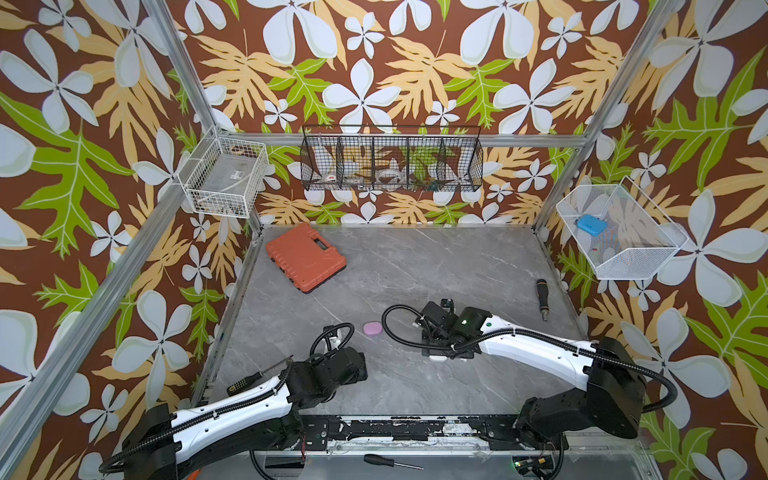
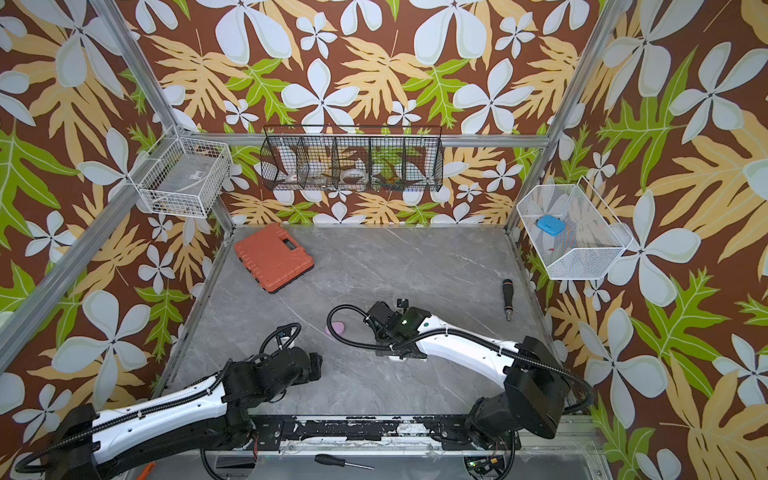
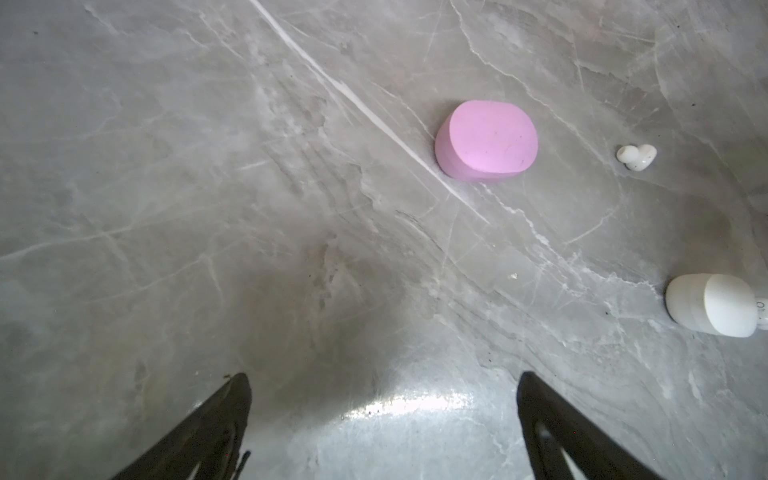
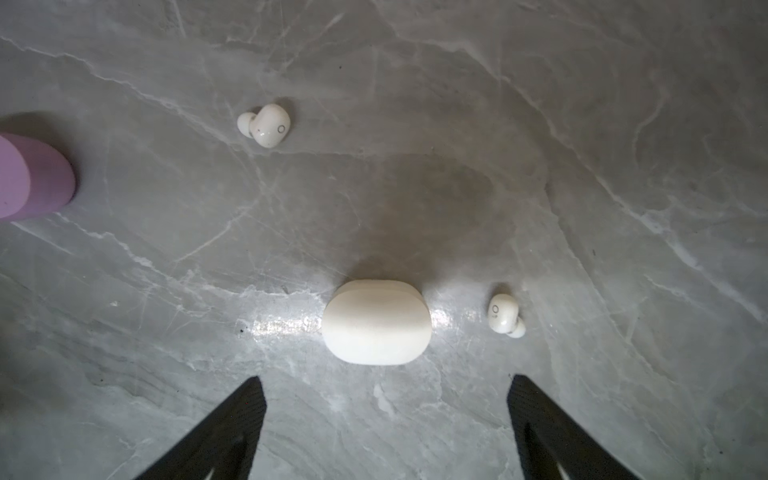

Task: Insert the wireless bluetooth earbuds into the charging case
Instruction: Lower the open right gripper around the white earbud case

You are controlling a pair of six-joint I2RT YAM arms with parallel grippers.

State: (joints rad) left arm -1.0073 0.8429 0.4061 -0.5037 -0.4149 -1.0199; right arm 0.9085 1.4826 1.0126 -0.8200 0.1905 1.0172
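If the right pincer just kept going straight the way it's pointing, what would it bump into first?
Most likely the closed white case: in the right wrist view it lies straight ahead of the right pincer, centred between its open jaws. The pincer's height above the table is unclear.

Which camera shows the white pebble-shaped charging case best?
The right wrist view: the white pebble-shaped plastic charging case sits whole and centred, lid shut, ahead of the open right end effector. The left wrist view crops it at the frame edge. In both top views the right arm mostly hides it.
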